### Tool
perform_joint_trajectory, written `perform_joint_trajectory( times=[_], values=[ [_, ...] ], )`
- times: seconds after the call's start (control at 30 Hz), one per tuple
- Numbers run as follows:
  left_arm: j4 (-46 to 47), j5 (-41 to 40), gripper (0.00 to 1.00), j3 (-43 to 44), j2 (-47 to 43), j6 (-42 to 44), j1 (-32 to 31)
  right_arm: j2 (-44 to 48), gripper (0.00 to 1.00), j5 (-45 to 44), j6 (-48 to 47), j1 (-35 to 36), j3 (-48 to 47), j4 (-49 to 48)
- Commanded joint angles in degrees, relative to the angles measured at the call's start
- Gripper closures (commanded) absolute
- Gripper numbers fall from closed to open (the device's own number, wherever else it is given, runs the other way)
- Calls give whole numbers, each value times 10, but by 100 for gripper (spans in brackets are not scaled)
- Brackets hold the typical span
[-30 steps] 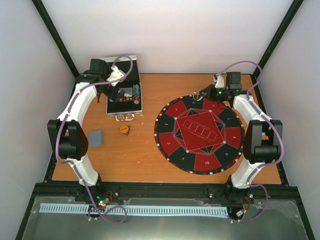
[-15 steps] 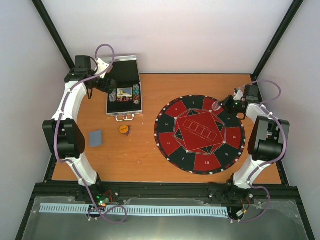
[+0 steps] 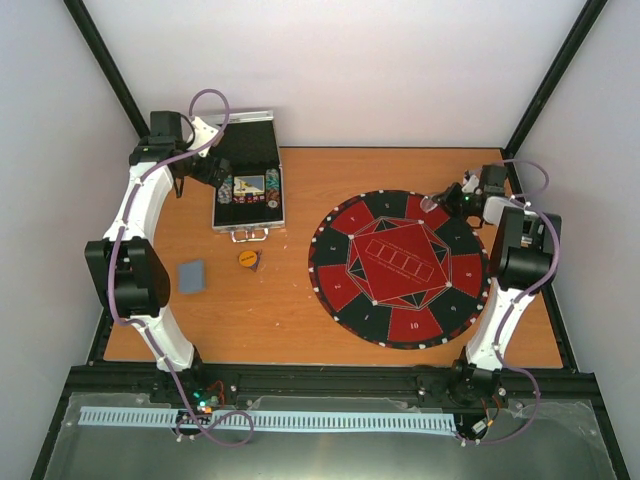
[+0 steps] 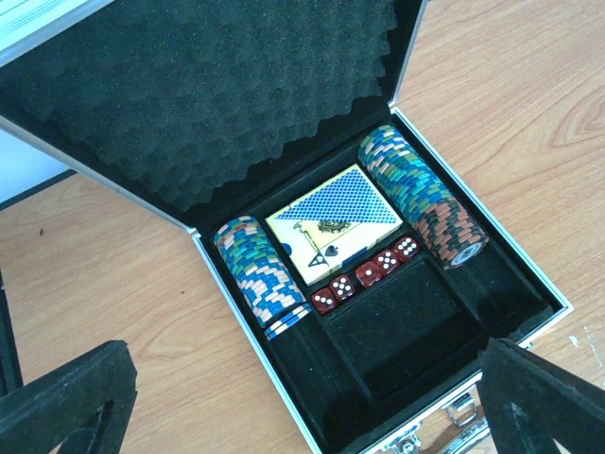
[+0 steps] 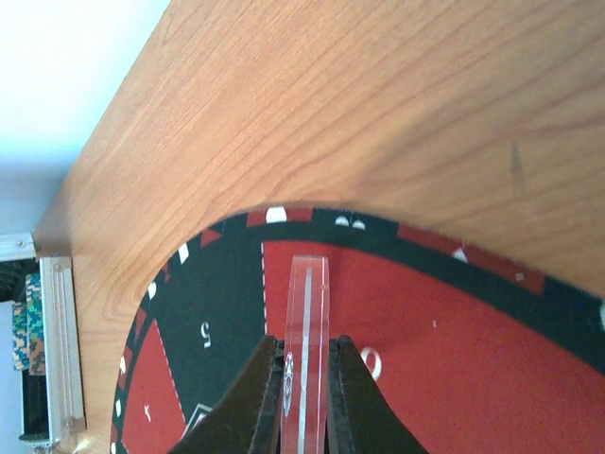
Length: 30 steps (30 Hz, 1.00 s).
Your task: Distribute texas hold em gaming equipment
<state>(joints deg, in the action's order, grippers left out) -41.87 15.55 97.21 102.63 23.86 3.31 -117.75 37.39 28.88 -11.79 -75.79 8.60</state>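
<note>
The open metal case (image 3: pixel 247 195) holds two rows of poker chips (image 4: pixel 257 274) (image 4: pixel 421 194), a blue-backed card deck (image 4: pixel 333 219) and several red dice (image 4: pixel 369 272). My left gripper (image 4: pixel 304 409) hangs open above the case's near edge, holding nothing; the top view shows it at the case's left (image 3: pixel 208 172). My right gripper (image 5: pixel 304 378) is shut on a clear disc (image 5: pixel 307 303), held edge-on above the far rim of the round red-and-black mat (image 3: pixel 400 268). An orange marker disc (image 3: pixel 247 258) and a grey-blue card (image 3: pixel 192 276) lie on the table left of the mat.
The case's foam-lined lid (image 4: pixel 217 95) stands open behind the tray. An empty black compartment (image 4: pixel 406 326) sits in front of the dice. The folded right arm (image 3: pixel 520 250) stands along the table's right edge. White walls close in on three sides.
The left arm pulled back and left from over the case. The right arm folded toward the right edge, carrying the clear disc a little right along the mat's far rim.
</note>
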Motion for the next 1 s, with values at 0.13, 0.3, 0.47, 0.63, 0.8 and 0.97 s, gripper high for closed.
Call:
perform_joint_trajectory(
  times=[0.13,0.3,0.47,0.63,0.8,0.97],
  values=[
    [13,-22,0,3,0,0,-1,-67,97,32,39,26,-62,-33],
    [15,-27,0,0,0,2,-1,-71,97,37,39,38,-63,-30],
    [13,-29,0,1,3,6,-1,-67,93,22,20,37,-65,4],
    [8,-32,0,1,1,15,-1,-21,48,-71,-14,36,-63,66],
    [-12,-35,0,2,-3,34,-1,30,29,-146,-40,37,-54,96],
    [-67,-12,0,-10,-20,50,-1,86,2,-243,-97,63,-71,143]
  ],
)
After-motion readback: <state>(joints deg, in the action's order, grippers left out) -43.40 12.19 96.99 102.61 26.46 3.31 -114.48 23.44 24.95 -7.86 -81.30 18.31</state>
